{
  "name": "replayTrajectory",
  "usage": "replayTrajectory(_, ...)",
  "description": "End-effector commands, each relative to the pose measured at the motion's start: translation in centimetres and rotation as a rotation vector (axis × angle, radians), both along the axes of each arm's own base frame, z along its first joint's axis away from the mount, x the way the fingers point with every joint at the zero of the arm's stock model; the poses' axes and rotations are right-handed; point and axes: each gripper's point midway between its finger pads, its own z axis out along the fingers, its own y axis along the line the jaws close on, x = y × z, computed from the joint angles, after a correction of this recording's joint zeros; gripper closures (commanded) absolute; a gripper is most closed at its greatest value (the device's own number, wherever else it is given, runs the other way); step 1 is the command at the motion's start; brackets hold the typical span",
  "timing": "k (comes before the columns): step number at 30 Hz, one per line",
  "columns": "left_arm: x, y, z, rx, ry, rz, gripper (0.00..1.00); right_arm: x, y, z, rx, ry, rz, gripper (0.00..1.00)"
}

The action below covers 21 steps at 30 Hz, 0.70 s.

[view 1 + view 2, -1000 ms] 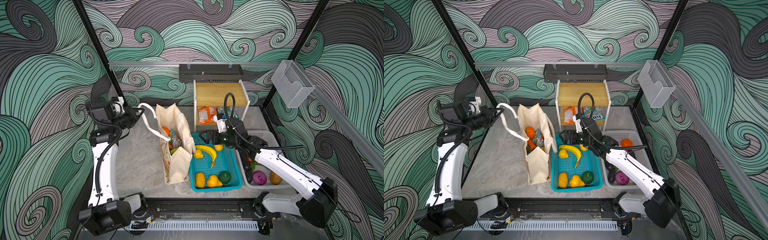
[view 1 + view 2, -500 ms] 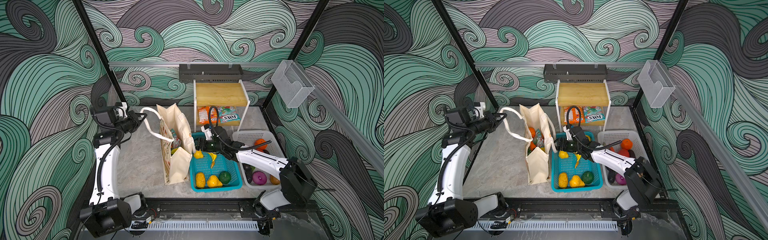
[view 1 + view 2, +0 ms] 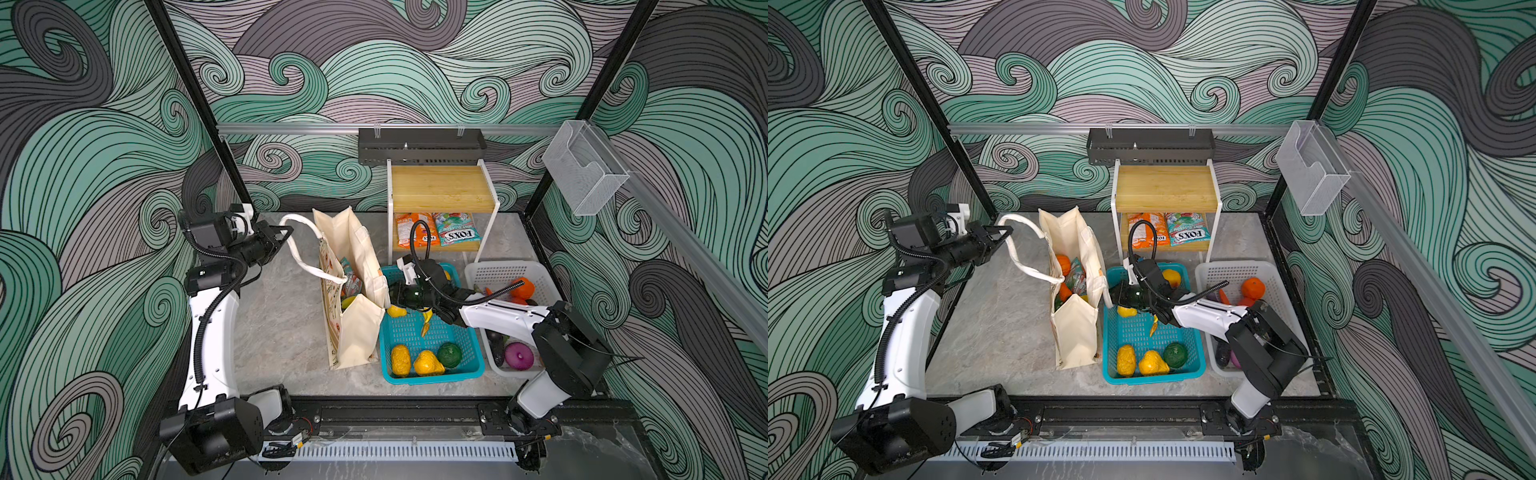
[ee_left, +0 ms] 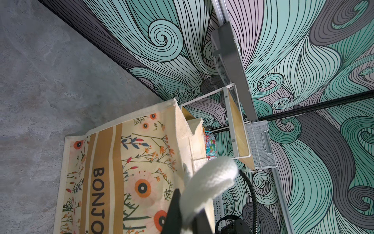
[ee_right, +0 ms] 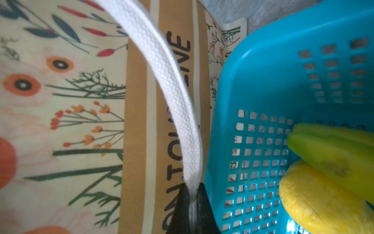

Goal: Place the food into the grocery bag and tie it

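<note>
The cream floral grocery bag [image 3: 353, 332] [image 3: 1075, 332] stands open in mid-table. An orange [image 3: 1064, 262] and a snack packet [image 3: 1077, 274] show inside it. My left gripper [image 3: 286, 230] [image 4: 182, 218] is shut on the bag's left white rope handle [image 3: 299, 249] [image 4: 210, 182] and holds it out to the left. My right gripper [image 3: 387, 297] [image 5: 192, 202] is shut on the other rope handle [image 5: 172, 81], low between the bag and the teal basket [image 3: 432, 376]. More food lies in that basket: a banana [image 5: 334, 154], several yellow pieces [image 5: 315, 202] and a green one [image 3: 449, 354].
A white basket [image 3: 503, 270] with an orange, a purple onion and dark vegetables sits at the right, under my right arm. A wooden shelf [image 3: 442, 193] stands behind, with two snack packets [image 3: 455, 235] beneath it. Bare grey tabletop [image 3: 282, 332] lies left of the bag.
My right gripper swung from above the teal basket down to the bag's right side and closed on the rope handle. The left gripper kept its grip and shifted only slightly.
</note>
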Motion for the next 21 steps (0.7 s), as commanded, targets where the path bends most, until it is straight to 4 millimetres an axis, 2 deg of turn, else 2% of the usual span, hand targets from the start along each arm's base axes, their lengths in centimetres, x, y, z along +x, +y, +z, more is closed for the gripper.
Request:
replayTrajectory(1, -0.4, -0.1, 1.2, 0.002, -0.035, -0.01, 1.0, 0.3, -1.6, 2.0, -0.05, -0.099, -0.03, 1.0)
replayTrajectory(3, -0.4, -0.1, 1.5, -0.004, -0.043, -0.006, 1.0, 0.4, -3.1, 3.2, -0.109, -0.166, -0.054, 1.0)
replayTrajectory(6, -0.6, -0.2, 2.0, -0.009, -0.052, -0.008, 1.0, 0.3, -4.9, 6.3, -0.24, -0.347, -0.067, 1.0)
replayTrajectory(9, -0.8, -0.3, 2.5, -0.01, -0.055, -0.006, 1.0, -0.2, -5.2, 9.5, -0.344, -0.499, 0.01, 1.0)
replayTrajectory(13, -1.1, -0.5, 3.9, -0.009, -0.072, -0.012, 1.0, -0.3, -5.9, 13.7, -0.338, -0.608, 0.007, 1.0)
replayTrajectory(16, -1.0, -0.5, 5.8, -0.003, -0.093, -0.016, 1.0, -0.5, -5.7, 16.5, -0.345, -0.663, 0.04, 1.0)
replayTrajectory(19, -0.4, -1.0, 7.5, -0.006, -0.114, -0.047, 1.0, -1.1, -4.2, 19.3, -0.281, -0.746, 0.119, 1.0)
replayTrajectory(21, 0.1, -1.8, 7.9, 0.021, -0.101, -0.076, 1.0, -1.8, -3.0, 20.8, -0.213, -0.773, 0.176, 1.0)
